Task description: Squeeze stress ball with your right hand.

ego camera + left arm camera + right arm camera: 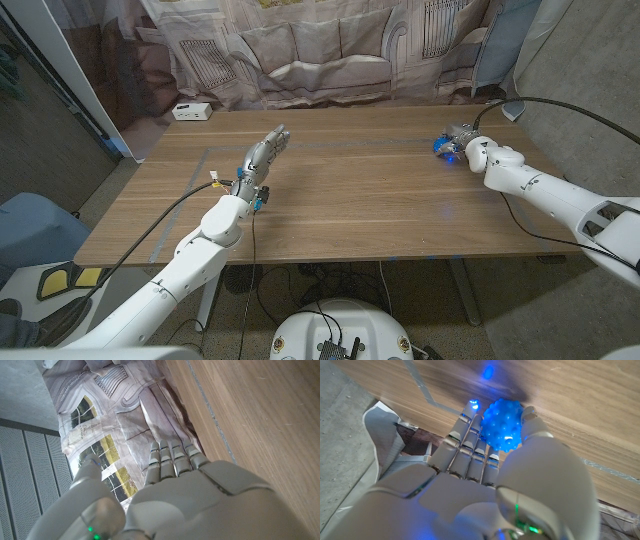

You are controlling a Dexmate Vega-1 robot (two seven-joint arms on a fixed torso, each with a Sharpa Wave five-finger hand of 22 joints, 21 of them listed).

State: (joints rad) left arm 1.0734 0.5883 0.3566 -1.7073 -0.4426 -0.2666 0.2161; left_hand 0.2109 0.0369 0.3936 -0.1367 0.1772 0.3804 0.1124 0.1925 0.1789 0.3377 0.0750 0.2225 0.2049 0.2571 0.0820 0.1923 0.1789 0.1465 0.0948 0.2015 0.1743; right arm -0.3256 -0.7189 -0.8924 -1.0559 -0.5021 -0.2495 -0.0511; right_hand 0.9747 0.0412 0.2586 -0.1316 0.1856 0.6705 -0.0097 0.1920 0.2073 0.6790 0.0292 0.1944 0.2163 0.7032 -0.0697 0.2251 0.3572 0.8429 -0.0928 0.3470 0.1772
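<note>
Ball: a blue, knobbly stress ball [502, 425] lit from inside, at the table's far right in the head view [443, 147], in the right hand.
Ball position: held just above or on the wood; I cannot tell whether it touches. A blue glow falls on the table beside it.
Handling: probably light and soft, made to give under pressure and spring back. The bumps should help the grip, so slipping looks unlikely, and it does not look fragile.
Where to hold: around its middle, fingers on one side and thumb opposite, so the squeeze goes through the centre and does not pop it out sideways.
Right hand: the right hand [485, 475] has the ball between its fingers [465, 440] and thumb [532, 420]; the fingers lie close together, curved along one side of the ball, the thumb against the other.
Squeeze: the ball looks round and hardly dented, so I judge the hold to be light; the hand is about to open.
Left hand: the left hand [262, 158] is raised over the table's left middle, well apart from the ball, holding nothing; its fingers [170, 460] are straight and pressed side by side.
Table: a wooden table [360, 210]; a small white box [191, 111] sits at its far left corner.
Behind: a printed curtain [320, 50] hangs beyond the far edge.
</note>
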